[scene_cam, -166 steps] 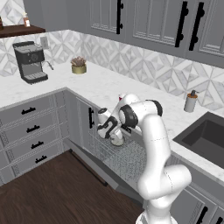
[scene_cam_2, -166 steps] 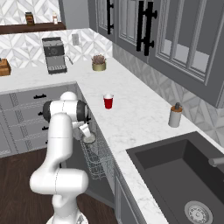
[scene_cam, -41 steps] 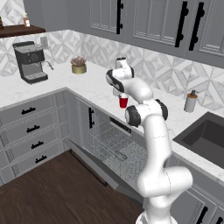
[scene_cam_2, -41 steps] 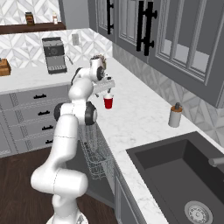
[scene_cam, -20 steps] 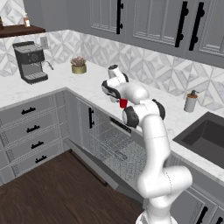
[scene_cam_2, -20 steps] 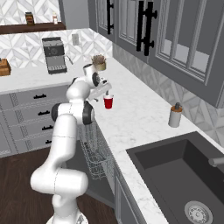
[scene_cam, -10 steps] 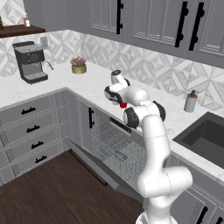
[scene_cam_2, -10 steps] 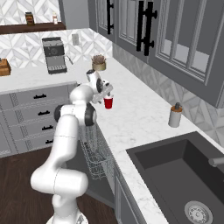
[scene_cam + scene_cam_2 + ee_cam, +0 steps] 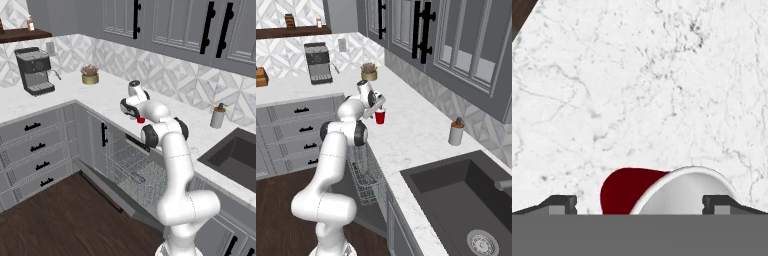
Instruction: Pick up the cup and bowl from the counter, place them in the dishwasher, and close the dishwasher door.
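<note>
A home kitchen; grey cabinets (image 9: 165, 25) with black handles above a white marble counter (image 9: 406, 135); a coffee machine (image 9: 34, 70) at far left; a dark sink (image 9: 466, 200) at right; an open dishwasher (image 9: 132, 167) below.

The white arm bends up from the floor and reaches over the counter (image 9: 406, 140). Its gripper (image 9: 377, 107) is right over the red cup (image 9: 380, 117), which stands upright on the counter. I cannot tell if the fingers touch the cup. Below the counter edge, the dishwasher (image 9: 363, 175) is open and its wire rack sticks out. A coffee machine (image 9: 318, 62) and a little plant pot (image 9: 369, 72) sit far back. A soap bottle (image 9: 456, 132) stands to the right, near the dark sink (image 9: 466, 200).
</note>
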